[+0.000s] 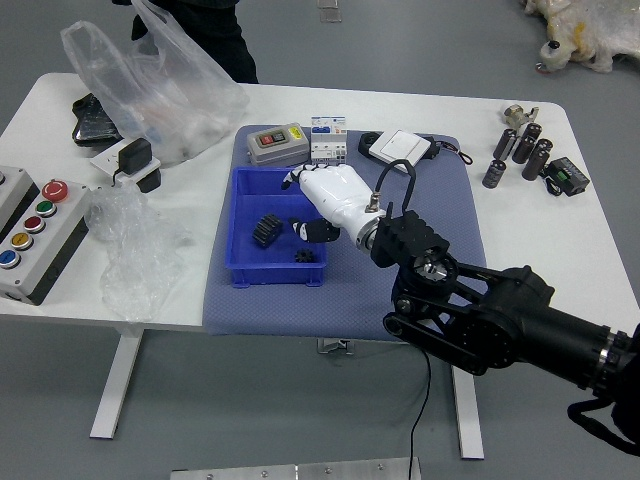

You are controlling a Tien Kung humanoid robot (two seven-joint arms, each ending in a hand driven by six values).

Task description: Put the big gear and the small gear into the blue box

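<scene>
The right hand (338,195) extends over the right wall of the blue box (236,277), with its forearm entering from the picture's right side. Its fingers (318,231) are spread and grip nothing; a gap separates the upper fingers from the lower thumb. The big gear (267,230) is inside the box, picture-left of the fingertips and apart from them. The small gear (304,257) is in the same box, near its right-hand near corner, just below the thumb in the picture. The thumb does not touch the small gear. A person (210,35) in dark clothing is positioned beyond the table's far edge.
</scene>
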